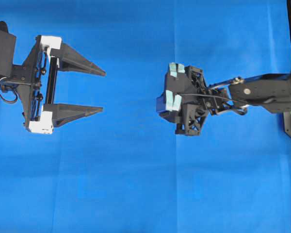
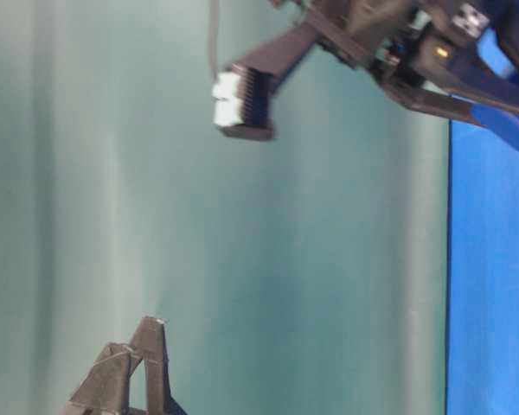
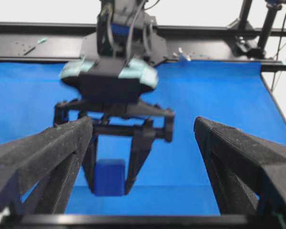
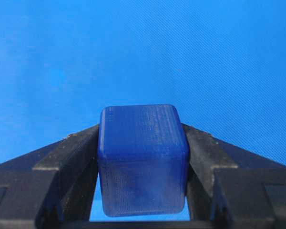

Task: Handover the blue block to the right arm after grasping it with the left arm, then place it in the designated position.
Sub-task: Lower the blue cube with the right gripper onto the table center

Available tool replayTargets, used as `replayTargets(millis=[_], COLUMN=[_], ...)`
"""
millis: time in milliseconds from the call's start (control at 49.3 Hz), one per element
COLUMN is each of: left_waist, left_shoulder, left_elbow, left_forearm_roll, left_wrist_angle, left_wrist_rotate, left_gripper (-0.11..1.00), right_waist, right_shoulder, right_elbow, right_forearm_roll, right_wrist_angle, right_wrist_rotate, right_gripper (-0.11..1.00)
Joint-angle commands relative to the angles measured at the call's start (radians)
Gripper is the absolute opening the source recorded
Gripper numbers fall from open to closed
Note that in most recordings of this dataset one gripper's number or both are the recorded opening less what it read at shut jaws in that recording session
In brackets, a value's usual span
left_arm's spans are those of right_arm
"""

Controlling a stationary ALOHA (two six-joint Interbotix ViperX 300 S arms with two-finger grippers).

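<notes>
1. We see the blue block (image 4: 143, 160) clamped between the two fingers of the right arm (image 1: 262, 92), held above the blue cloth (image 1: 136, 184) that covers the surface, near the middle of the overhead view.
2. The left arm (image 1: 19, 77) sits well apart on the left, its fingers (image 1: 80, 63) spread wide with nothing between them.
3. We judge the block to be light and rigid: a small plastic-looking cube with rounded edges that shows no deformation under the squeeze.
4. Its faces look smooth with a fine ribbed texture, so we expect it could slip or twist if the grip falls on a rounded edge and not on a flat side.
5. We would take hold of it on two opposite flat faces, near their middle, as the right fingers (image 4: 66, 162) do here.
6. It looks sturdy, not fragile; setting it down flat on the soft cloth should keep it from rolling.
7. The designated position is not marked in any view, so we cannot tell where it lies.
</notes>
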Motion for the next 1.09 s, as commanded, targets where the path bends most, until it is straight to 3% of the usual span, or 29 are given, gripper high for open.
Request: replayTargets(millis=[0, 324, 1074], left_waist=[-0.003, -0.003, -0.003], left_shoulder=[-0.006, -0.005, -0.006], left_elbow=[-0.021, -0.023, -0.023], left_forearm_roll=[0.002, 0.002, 0.002], left_wrist_angle=[-0.005, -0.003, -0.003], left_wrist_rotate=[0.002, 0.005, 0.006], left_gripper=[0.93, 0.93, 0.93], right_waist=[-0.015, -0.025, -0.041], right_shoulder=[0.006, 0.100, 0.121], right_elbow=[-0.011, -0.015, -0.015], right_forearm_roll=[-0.002, -0.003, -0.005], right_wrist_angle=[-0.031, -0.140, -0.144], right_wrist_rotate=[0.002, 0.000, -0.009], right_gripper=[0.42, 0.42, 0.41])
